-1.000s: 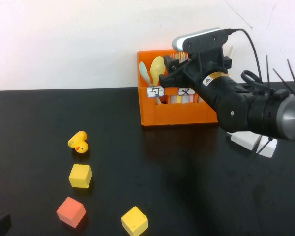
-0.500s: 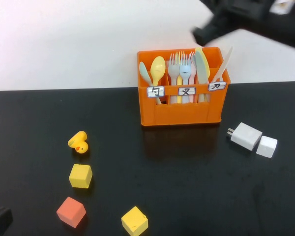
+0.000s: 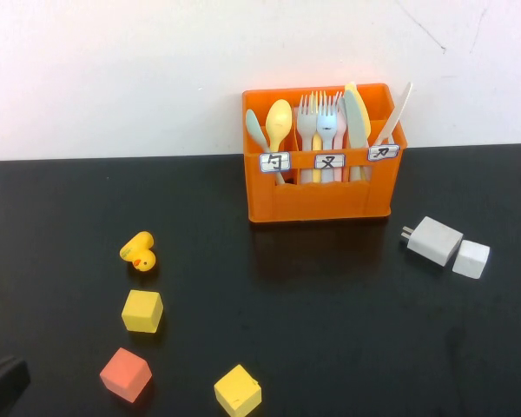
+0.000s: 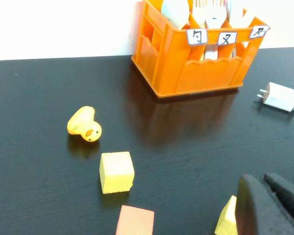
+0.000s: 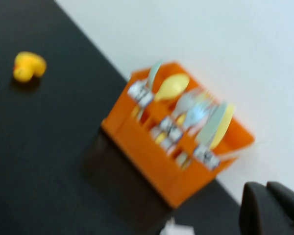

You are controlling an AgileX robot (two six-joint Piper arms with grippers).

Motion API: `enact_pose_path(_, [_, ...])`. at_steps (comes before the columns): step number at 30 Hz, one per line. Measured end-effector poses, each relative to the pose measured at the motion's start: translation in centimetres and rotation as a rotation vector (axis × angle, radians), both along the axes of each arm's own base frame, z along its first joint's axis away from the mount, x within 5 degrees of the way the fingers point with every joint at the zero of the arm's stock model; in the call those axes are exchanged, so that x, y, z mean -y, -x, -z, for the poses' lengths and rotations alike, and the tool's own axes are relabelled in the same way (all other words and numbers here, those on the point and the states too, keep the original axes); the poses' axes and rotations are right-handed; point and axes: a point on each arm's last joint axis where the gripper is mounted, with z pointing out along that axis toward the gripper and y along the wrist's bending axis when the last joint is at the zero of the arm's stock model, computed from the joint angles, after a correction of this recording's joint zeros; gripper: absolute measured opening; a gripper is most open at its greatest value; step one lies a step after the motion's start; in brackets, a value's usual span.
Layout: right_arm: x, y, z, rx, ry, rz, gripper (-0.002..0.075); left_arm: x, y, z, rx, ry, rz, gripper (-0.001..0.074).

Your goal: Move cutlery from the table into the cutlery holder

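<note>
The orange cutlery holder [image 3: 317, 198] stands at the back of the black table [image 3: 347, 339], against the white wall. The cutlery stands upright inside it: a light blue fork [image 3: 328, 122] in the middle compartment and a pale mint-green knife [image 3: 352, 117] to its right. The holder [image 4: 206, 68] also shows in the left wrist view and, blurred, as the holder [image 5: 157, 156] in the right wrist view. My left gripper [image 4: 257, 176] hovers shut and empty near the table's front left corner. My right gripper [image 5: 262, 185] is shut and empty, off to the holder's right and outside the high view.
A yellow duck [image 3: 139, 252], two yellow cubes [image 3: 142, 310] [image 3: 238, 390] and a red cube [image 3: 125, 373] lie at the front left. A white charger [image 3: 434, 240] and a small white block [image 3: 471, 259] sit to the right of the holder.
My right arm, over the holder a second ago, rose and pulled away to the right out of the high view, and its gripper shut. The left arm stayed put.
</note>
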Motion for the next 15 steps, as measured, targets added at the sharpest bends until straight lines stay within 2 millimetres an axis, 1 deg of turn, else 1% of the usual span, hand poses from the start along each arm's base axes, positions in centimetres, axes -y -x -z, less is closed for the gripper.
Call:
enact_pose_path(2, [1.1, 1.8, 1.7, -0.004, 0.003, 0.0, -0.0002, 0.1, -0.1, 0.3, 0.002, 0.003, 0.003, -0.0001])
enact_pose_path(5, [2.5, 3.8, 3.7, 0.0, 0.001, 0.0, -0.0002, 0.2, -0.2, 0.8, 0.004, 0.005, 0.008, -0.0001])
enact_pose_path(8, [3.7, 5.7, 5.4, 0.018, -0.011, 0.0, -0.0002, 0.4, -0.3, 1.5, 0.005, 0.004, 0.014, -0.0001])
enact_pose_path(11, [4.6, 7.2, 7.6, 0.003, -0.001, 0.001, -0.0002, 0.4, -0.4, 2.2, -0.005, -0.013, 0.015, -0.0001])
enact_pose_path(15, [5.4, 8.5, 10.1, -0.028, 0.002, 0.002, -0.0002, 0.4, -0.5, 3.0, -0.006, -0.049, 0.012, -0.0001])
